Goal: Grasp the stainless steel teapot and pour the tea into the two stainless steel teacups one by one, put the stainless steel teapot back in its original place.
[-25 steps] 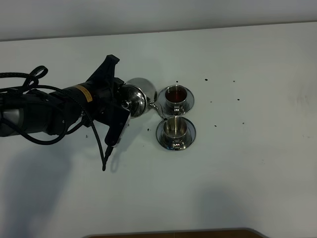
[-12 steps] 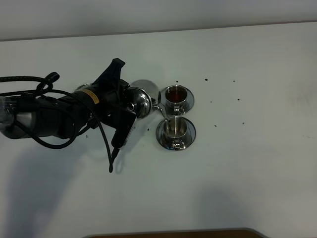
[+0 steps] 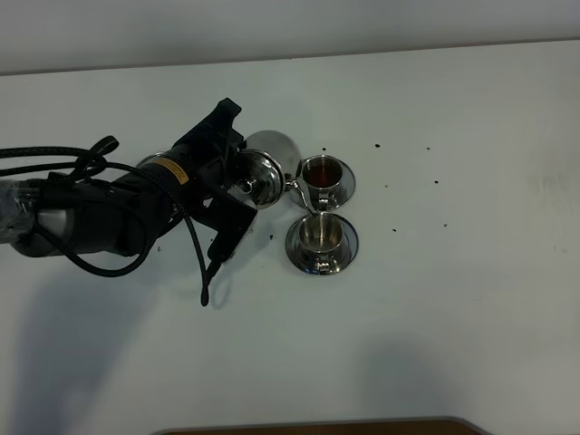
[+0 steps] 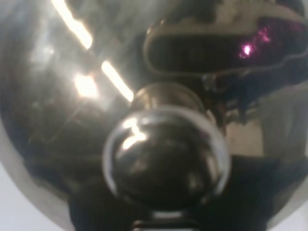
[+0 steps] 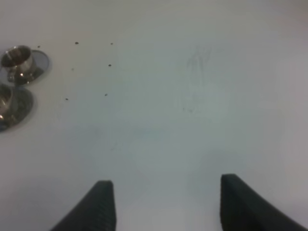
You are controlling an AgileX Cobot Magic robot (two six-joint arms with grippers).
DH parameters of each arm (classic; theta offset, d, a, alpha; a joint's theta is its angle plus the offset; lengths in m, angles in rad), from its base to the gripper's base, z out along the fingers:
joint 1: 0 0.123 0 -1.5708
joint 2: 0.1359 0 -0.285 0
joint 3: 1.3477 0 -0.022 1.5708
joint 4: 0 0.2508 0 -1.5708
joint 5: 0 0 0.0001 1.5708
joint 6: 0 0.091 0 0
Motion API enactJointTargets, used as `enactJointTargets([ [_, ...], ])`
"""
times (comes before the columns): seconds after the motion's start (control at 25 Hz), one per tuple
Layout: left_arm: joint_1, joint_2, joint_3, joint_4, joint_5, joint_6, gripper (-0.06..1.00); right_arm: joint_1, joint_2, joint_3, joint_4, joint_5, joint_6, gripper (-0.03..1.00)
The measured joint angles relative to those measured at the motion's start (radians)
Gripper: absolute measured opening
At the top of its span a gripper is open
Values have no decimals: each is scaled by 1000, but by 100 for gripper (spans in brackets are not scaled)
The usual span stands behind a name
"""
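My left gripper (image 3: 234, 181) is shut on the stainless steel teapot (image 3: 257, 178) and holds it tilted just left of the two stainless steel teacups. The thin spout (image 3: 296, 190) reaches toward the gap between them, close to the near cup's far rim. Dark reddish tea fills the far cup (image 3: 323, 173); the near cup (image 3: 320, 233) looks steel inside. Part of the round steel disc (image 3: 275, 145) shows behind my left gripper's wrist. The left wrist view is filled by the teapot's lid knob (image 4: 166, 154). In its own view my right gripper (image 5: 166, 204) stands open over bare table, with both cups (image 5: 17, 58) far off.
Each cup stands on a steel saucer (image 3: 294, 243). Dark specks (image 3: 378, 145) dot the white table to the right of the cups. A black cable (image 3: 195, 263) hangs from my left arm. A brown edge (image 3: 317, 424) runs along the table's near side.
My left arm has shifted to the right and slightly away, carrying the tilted teapot closer to the cups. The cups have not moved.
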Motion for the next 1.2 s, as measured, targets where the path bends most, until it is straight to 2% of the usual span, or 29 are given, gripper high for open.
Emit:
enactJointTargets([
  [0.16, -13, 0, 0, 1, -39, 4, 24, 0, 0, 0, 0, 0, 0, 48],
  [0.64, -17, 0, 0, 27, -43, 9, 24, 0, 0, 0, 0, 0, 0, 48],
  [1.2, -5, 0, 0, 121, -46, 10, 24, 0, 0, 0, 0, 0, 0, 48],
])
